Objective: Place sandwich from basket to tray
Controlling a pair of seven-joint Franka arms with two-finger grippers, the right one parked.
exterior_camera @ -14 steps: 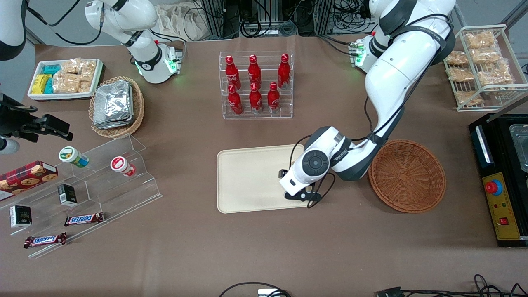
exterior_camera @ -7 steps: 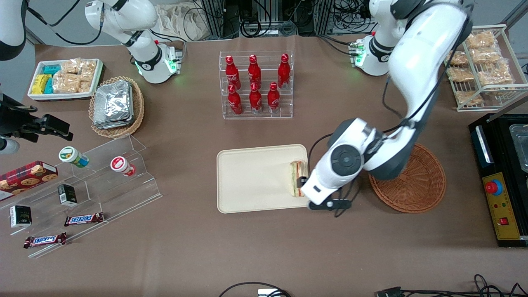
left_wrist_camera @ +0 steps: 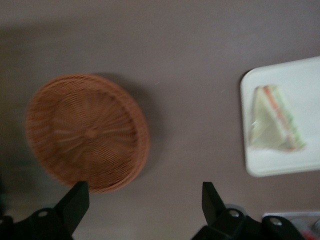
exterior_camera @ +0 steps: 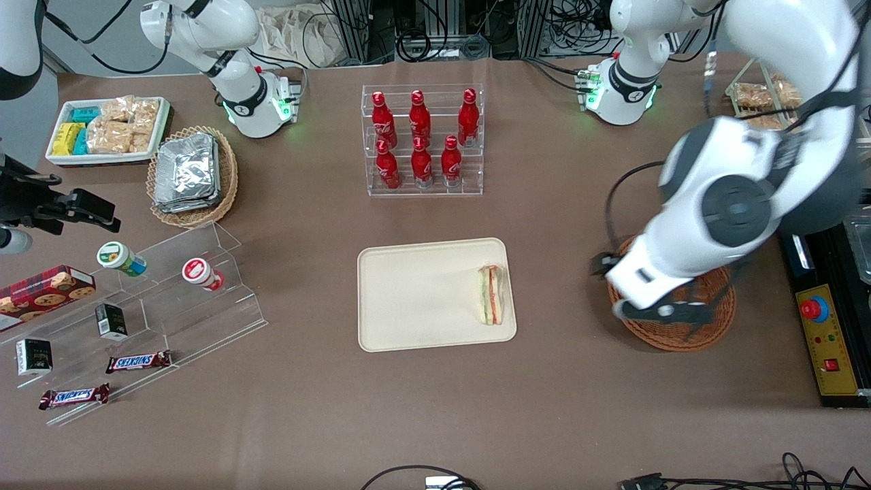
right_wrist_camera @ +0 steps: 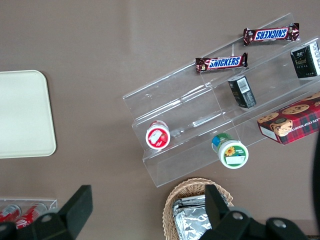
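Note:
The sandwich (exterior_camera: 491, 295), a pale wedge with green and orange-red layers, lies on the cream tray (exterior_camera: 415, 296) at the end nearest the basket. It also shows in the left wrist view (left_wrist_camera: 275, 120) on the tray (left_wrist_camera: 305, 75). The round reddish-brown basket (exterior_camera: 680, 333) holds nothing and is partly covered by the working arm; the left wrist view shows its bare woven bottom (left_wrist_camera: 87, 132). My left gripper (left_wrist_camera: 142, 200) is open and empty, raised high above the table over the edge of the basket nearest the tray.
A clear rack of red bottles (exterior_camera: 422, 139) stands farther from the camera than the tray. A black control box (exterior_camera: 827, 320) lies at the working arm's end. A clear stepped shelf (exterior_camera: 170, 299) with snacks and a tan basket of foil packets (exterior_camera: 190, 173) lie toward the parked arm's end.
The gripper has let go of the sandwich on the tray, risen and swung away to above the basket. The sandwich stays where it was set down.

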